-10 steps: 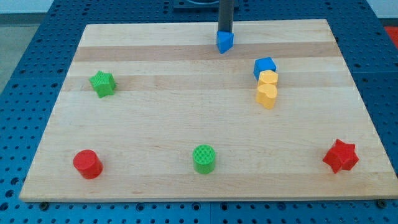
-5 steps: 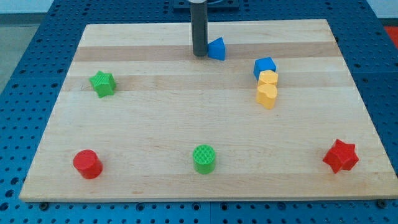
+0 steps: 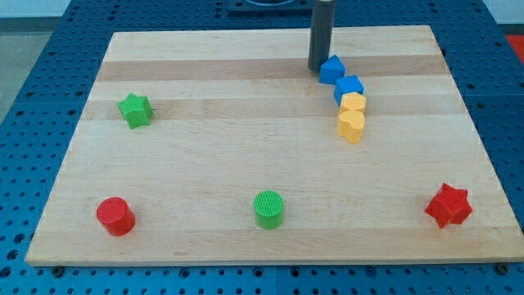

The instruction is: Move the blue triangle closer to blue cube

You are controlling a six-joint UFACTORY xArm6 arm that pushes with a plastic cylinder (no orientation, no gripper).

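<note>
While my tip [image 3: 318, 68] presses the blue triangle [image 3: 331, 70], we see triangle meeting blue cube [image 3: 349, 87].
We have no jaws, only a rod holding nothing.

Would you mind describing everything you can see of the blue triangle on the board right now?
The blue triangle is a small, solid-looking block of uniform bright blue, with a pointed top and flat faces. It sits flat on the wooden board near the view's top right. My tip stands against its left side, and the blue cube meets, or very nearly meets, its lower right corner. Nothing rests on it.
</note>
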